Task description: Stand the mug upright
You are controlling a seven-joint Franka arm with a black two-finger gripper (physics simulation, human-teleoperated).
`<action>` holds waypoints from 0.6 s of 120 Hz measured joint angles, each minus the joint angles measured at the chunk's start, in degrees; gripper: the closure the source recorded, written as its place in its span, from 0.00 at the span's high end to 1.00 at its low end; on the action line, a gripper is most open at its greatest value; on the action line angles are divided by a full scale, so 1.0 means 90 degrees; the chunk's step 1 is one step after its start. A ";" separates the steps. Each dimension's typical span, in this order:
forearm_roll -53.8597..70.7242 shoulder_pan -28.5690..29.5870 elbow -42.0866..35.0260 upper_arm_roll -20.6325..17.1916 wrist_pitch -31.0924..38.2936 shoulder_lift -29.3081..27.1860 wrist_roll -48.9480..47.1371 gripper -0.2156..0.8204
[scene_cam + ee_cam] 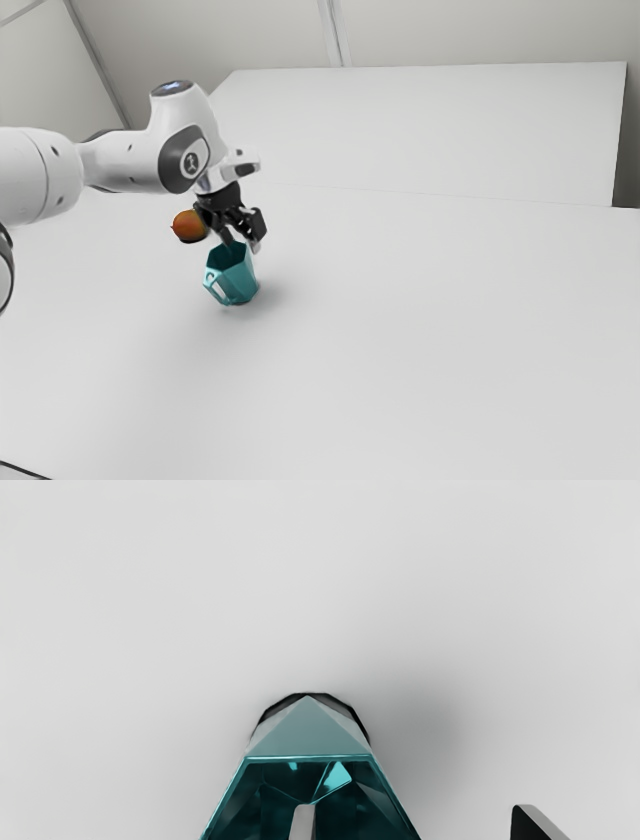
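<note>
The gripper (243,244) is over the teal mug (235,284), its fingers apart. In the exterior view the mug's mouth faces up toward the hand and its handle is toward the exterior view's left; whether it leans a little, I cannot tell. From the wrist, the gripper (413,821) is open: one finger (303,824) overlaps the mouth of the mug (307,732), the other finger (535,825) stands well outside its wall. How deep the first finger reaches is unclear.
An orange round fruit (188,226) lies on the white table (420,330) just behind the mug, close to the hand on the exterior view's left. A pale wall (480,30) rises past the table's far edge.
</note>
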 joint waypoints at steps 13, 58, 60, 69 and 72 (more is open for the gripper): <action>-0.0041 -0.0003 0.0742 -0.0007 -0.0446 -0.0128 -0.0106 0.68; -0.0316 -0.0021 0.3260 -0.0014 -0.2728 0.0549 -0.0353 0.77; -0.0322 -0.0021 0.3267 -0.0012 -0.2786 0.0546 -0.0360 0.77; -0.0349 -0.0013 0.3281 -0.0009 -0.2996 0.0547 -0.0390 0.78; -0.0355 -0.0012 0.3283 -0.0009 -0.3050 0.0547 -0.0399 0.78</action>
